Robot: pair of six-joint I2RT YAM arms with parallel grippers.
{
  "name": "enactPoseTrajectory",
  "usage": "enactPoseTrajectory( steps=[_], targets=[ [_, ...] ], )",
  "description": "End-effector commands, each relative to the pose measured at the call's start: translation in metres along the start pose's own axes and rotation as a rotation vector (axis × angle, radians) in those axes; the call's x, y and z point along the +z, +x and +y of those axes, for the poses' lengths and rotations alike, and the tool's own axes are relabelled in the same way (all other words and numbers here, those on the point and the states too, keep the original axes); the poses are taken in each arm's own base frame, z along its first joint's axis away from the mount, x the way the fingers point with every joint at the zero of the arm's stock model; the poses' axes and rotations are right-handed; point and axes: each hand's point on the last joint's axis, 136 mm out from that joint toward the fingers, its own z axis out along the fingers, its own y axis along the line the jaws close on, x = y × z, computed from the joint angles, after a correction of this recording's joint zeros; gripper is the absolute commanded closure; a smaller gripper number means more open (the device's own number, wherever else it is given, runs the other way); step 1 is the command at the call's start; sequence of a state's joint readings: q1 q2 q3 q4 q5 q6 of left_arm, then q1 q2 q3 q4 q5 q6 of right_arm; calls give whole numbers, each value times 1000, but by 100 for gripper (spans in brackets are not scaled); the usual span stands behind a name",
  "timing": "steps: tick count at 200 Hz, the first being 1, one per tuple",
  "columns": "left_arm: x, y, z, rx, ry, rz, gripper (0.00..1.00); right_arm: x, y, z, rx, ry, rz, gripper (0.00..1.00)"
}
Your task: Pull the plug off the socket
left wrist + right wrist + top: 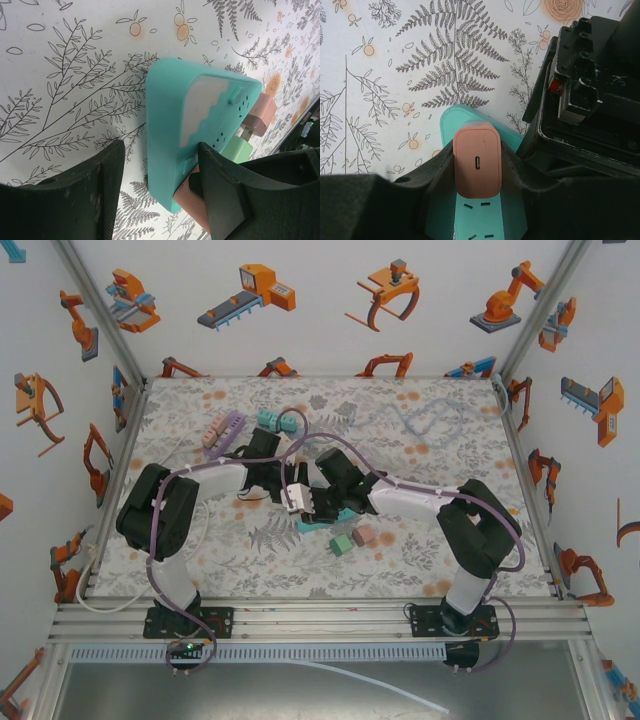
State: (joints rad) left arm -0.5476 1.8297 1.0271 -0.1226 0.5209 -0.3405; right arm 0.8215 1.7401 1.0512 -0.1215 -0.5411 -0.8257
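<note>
The teal socket strip (pixel 200 115) is seen lying near the middle of the floral counter (pixel 75 50). It is straddled by the left hand (pixel 160 170), whose jaws are parted, one finger clear of the strip. A salmon plug (pixel 476 160) standing on the strip's face is clamped by the right hand (pixel 476 167).

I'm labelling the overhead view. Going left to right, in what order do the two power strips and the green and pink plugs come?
Purple power strip → teal power strip → green plug → pink plug.
</note>
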Motion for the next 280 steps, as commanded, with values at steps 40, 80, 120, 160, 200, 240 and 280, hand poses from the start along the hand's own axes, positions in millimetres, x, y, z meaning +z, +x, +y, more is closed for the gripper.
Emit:
enactPoseTrajectory(
  steps=[40,80,120,160,200,240,280],
  targets=[
    [23,93,77,-15,-323,270,44,-21,-62,-41,-156,148,-123,86],
    [23,95,82,-13,-342,277,44,-25,-67,-29,-258,176,-124,87],
    [22,95,84,-12,-346,275,44,-30,-72,-17,-285,166,-158,89],
    [22,95,84,-7,-347,275,44,-33,-81,-19,-198,145,-219,90],
    [22,96,85,-6,-351,280,44,-29,-74,-32,-88,118,-176,94],
    [21,104,92,-23,-376,313,44,-21,-73,-19,-189,78,-56,98],
    [22,104,95,-27,-383,315,45,-21,-79,-13,-242,83,-40,99]
  ],
)
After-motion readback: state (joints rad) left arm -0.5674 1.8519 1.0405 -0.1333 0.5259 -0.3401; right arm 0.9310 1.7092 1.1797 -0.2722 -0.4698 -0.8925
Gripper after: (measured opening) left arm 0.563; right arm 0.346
